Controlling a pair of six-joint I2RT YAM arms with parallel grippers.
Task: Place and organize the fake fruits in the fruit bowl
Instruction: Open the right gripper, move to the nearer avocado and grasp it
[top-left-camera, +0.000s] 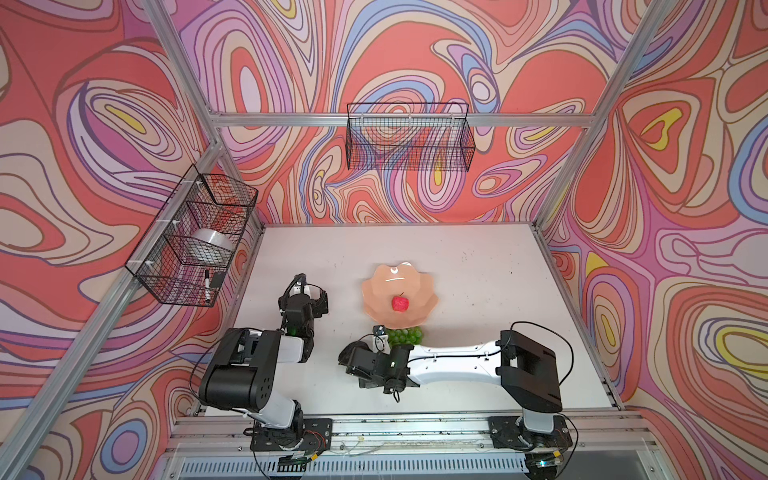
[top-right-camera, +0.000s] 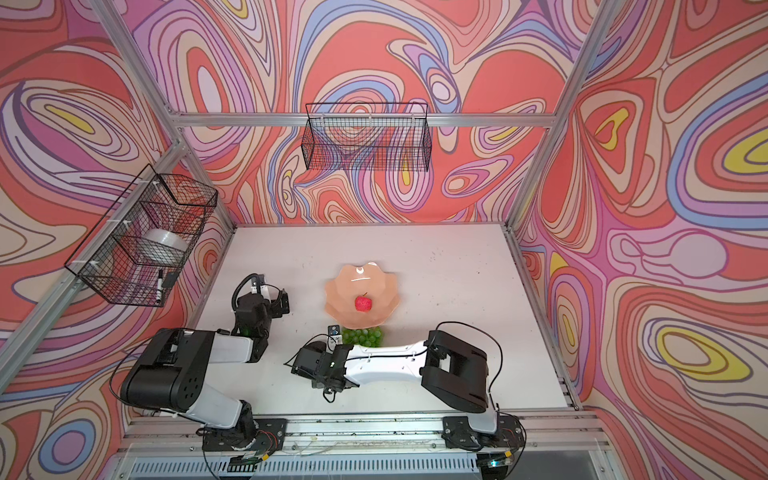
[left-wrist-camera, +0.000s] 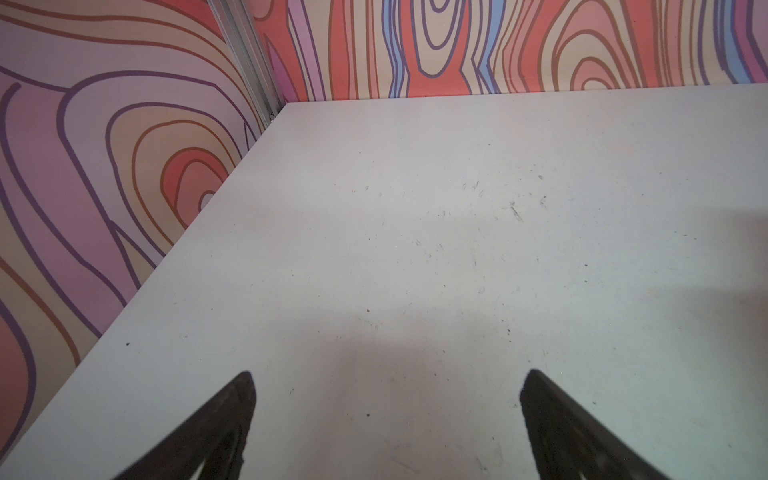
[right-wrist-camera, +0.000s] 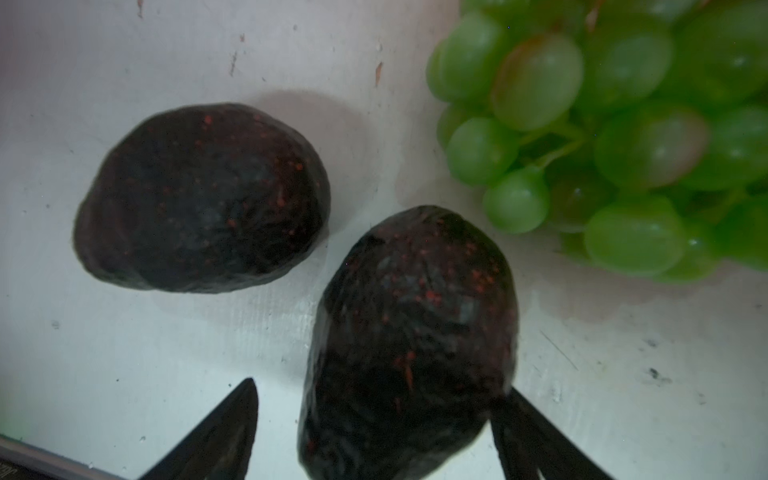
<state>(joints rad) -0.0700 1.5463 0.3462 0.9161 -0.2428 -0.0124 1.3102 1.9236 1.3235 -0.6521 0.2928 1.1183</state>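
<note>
While only the small red apple (top-left-camera: 400, 303) rests inside the wide, glossy peach-pink bowl (top-left-camera: 422, 282) with its wavy petal rim, the task appears to be about a quarter done. In both top views the apple sits near the bowl's middle, and the rest of the bowl is bare.

Three fruits are left on the white table (top-left-camera: 478, 270). The bunch of translucent bright green grapes (top-left-camera: 405, 336) lies just beside the bowl's near edge, outside it. The right wrist view shows the two blackish, red-flecked, pear-shaped avocados on the tabletop. The avocado nearer the grapes (right-wrist-camera: 409, 332) lies close to the bunch, and the other avocado (right-wrist-camera: 203, 199) sits slightly apart from it. The two do not seem to touch. All three fruits need to be carried into the bowl and arranged around the apple.

The right gripper (right-wrist-camera: 380, 386) is low over the table with its jaws spread wide around the avocado nearer the grapes. One finger stands clear of the fruit, with bare table showing between them. The other finger lies right against the fruit's flank and seems to touch it. Nothing is clamped, so the step in hand is judged to be lining up a grasp on this avocado.

The left gripper (left-wrist-camera: 386, 386) has its jaws wide apart over bare table near the corner of the workspace, well away from every fruit. It holds nothing.
</note>
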